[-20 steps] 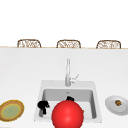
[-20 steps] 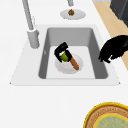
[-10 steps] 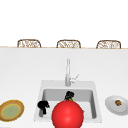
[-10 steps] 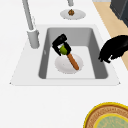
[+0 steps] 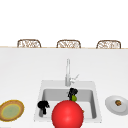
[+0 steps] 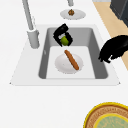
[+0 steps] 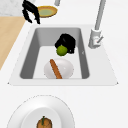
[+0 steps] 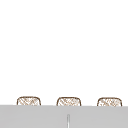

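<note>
Front view: a red ball (image 5: 67, 114) hides the sink (image 5: 42, 93) floor; the right hand (image 5: 72, 92) grips a green fruit (image 5: 74, 98), partly covered.

Left side view: the fruit is above the sink plate (image 6: 61, 66), clear of the sausage (image 6: 71, 60).

Right side view: the left hand (image 7: 31, 11), fingers curled and empty, is cut off at the top edge.

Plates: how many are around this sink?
3. A white plate lies in the sink basin with a sausage on it; a white plate is on the counter right of the sink; a yellow-rimmed plate is on the left.
</note>
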You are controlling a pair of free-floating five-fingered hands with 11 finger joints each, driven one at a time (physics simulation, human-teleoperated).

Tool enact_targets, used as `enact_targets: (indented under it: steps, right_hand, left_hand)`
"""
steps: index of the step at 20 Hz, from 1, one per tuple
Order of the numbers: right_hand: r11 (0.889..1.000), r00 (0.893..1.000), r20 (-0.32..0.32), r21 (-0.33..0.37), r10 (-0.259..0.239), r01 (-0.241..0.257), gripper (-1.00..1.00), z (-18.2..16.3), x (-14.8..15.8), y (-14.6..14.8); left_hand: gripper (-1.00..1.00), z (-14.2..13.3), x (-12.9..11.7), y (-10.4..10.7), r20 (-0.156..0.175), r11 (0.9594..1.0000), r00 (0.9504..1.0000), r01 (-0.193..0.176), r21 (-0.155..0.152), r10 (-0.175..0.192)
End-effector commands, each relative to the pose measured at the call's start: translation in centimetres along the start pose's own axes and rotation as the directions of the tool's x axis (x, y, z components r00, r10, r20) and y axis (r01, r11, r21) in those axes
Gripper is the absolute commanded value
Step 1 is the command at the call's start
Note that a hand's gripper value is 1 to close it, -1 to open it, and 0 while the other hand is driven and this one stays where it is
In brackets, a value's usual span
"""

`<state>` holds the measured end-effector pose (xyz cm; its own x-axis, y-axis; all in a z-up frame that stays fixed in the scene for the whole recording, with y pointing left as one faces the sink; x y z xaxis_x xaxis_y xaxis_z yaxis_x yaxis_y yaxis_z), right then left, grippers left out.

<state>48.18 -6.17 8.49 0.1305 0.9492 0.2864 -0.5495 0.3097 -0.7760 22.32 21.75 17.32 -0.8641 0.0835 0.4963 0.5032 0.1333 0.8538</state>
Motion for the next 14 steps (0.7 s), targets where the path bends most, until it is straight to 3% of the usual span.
enact_targets:
  steps: [1, 6, 14]
  right_hand:
    - [0.996, 0.996, -0.044, -0.03, 0.08, -0.081, 1.0, 1.5, -1.5, -1.5]
    - [0.991, 0.988, -0.082, -0.027, 0.13, -0.132, 1.0, 3.3, -2.7, -3.3]
    - [0.972, 0.963, -0.155, -0.038, 0.222, -0.231, 1.0, 6.3, -4.4, -6.3]
  left_hand:
    - [0.0, 0.0, 0.0, 0.0, 0.0, 1.0, 1.0, 0.0, 0.0, 0.0]
    - [0.0, 0.0, 0.0, 0.0, 0.0, 1.0, 1.0, 0.0, 0.0, 0.0]
    - [0.0, 0.0, 0.0, 0.0, 0.0, 1.0, 1.0, 0.0, 0.0, 0.0]
